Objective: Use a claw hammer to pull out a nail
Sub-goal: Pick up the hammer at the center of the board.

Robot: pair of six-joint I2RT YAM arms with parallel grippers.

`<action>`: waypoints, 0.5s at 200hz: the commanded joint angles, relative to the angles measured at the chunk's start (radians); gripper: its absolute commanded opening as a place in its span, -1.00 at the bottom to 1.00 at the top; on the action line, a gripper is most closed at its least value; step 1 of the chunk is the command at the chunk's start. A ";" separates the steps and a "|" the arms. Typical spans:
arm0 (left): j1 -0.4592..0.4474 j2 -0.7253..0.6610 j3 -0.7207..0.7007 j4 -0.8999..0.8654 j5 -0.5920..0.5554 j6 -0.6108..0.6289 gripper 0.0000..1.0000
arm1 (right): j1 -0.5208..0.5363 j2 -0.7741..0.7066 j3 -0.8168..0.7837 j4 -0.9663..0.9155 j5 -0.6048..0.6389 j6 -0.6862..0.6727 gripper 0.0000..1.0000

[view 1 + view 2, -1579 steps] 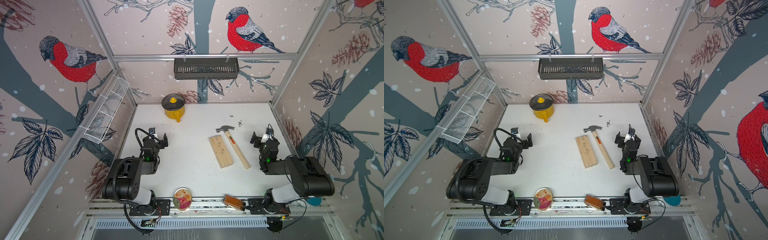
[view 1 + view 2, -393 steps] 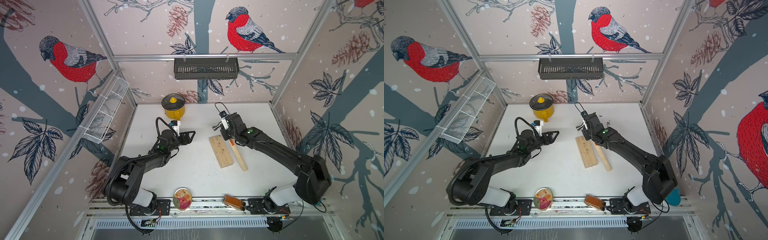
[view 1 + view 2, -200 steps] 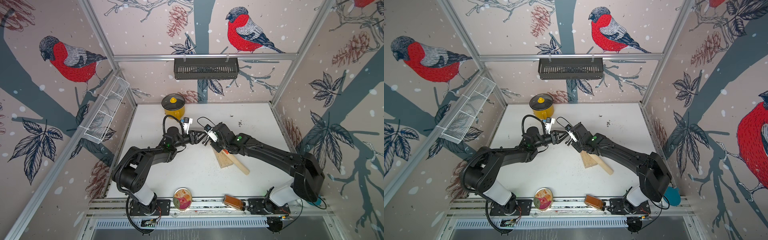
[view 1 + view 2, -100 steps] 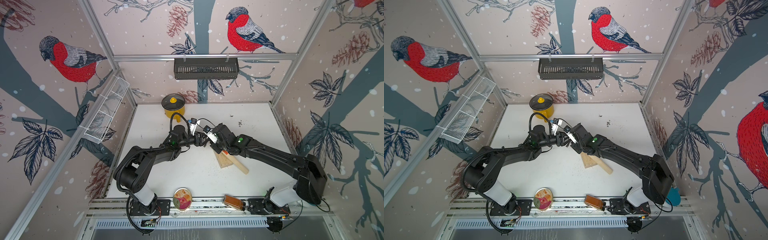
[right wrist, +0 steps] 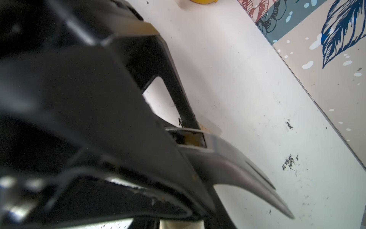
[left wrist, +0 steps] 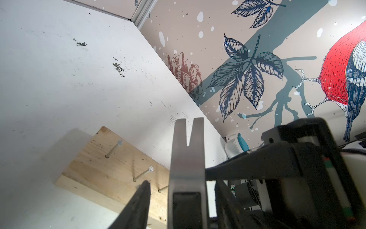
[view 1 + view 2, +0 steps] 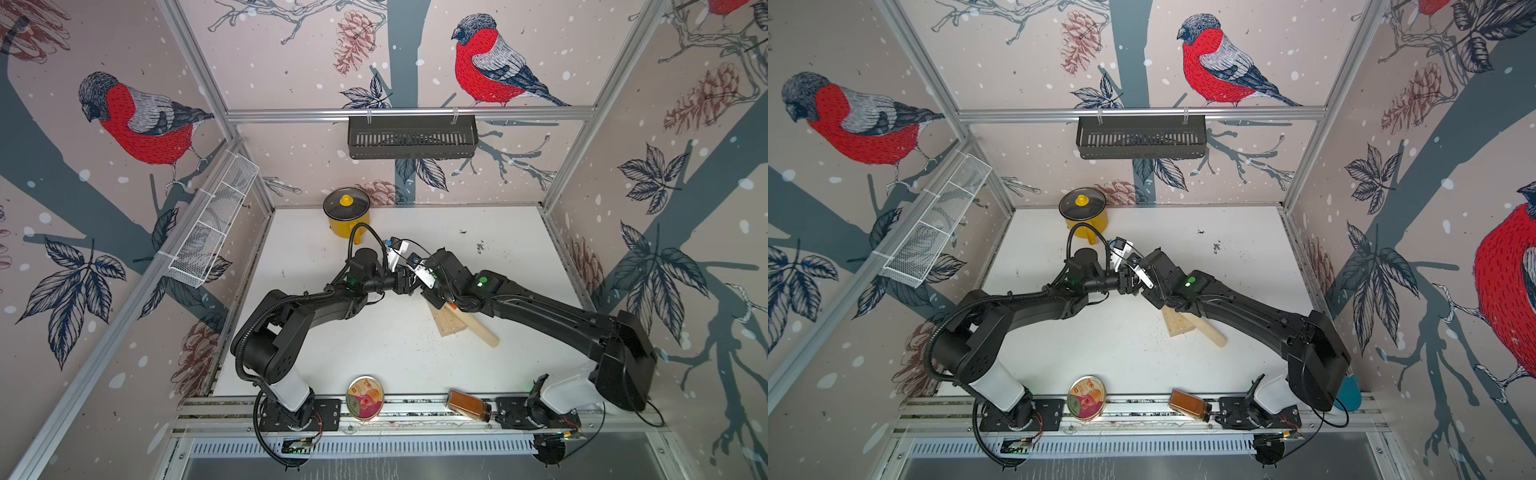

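Observation:
The claw hammer [image 7: 478,330] is lifted at its head end, and its pale handle [image 7: 1210,332] slants over a wooden block [image 7: 451,328]. My right gripper [image 7: 434,295] is shut on the handle just below the grey head [image 5: 247,172]. My left gripper [image 7: 409,279] meets it from the left. In the left wrist view the split claw [image 6: 187,150] sits between the left gripper's [image 6: 182,184] fingers [image 6: 138,204], with a gap still showing on each side. Three nails [image 6: 113,149] stand tilted out of the block [image 6: 111,178].
A yellow pot with a lid [image 7: 347,212] stands at the back of the white table [image 7: 519,249]. A round tin [image 7: 365,397] and a brown jar [image 7: 467,405] lie on the front rail. A black basket [image 7: 411,137] hangs on the back wall, a white wire rack [image 7: 208,224] on the left wall.
My left gripper has reached right to the hammer head and its jaws have narrowed around it. The right arm keeps the hammer raised in nearly the same place.

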 commanded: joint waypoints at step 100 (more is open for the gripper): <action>-0.023 0.060 0.050 -0.026 0.092 0.027 -0.29 | 0.019 -0.001 0.032 0.036 0.094 -0.040 -0.97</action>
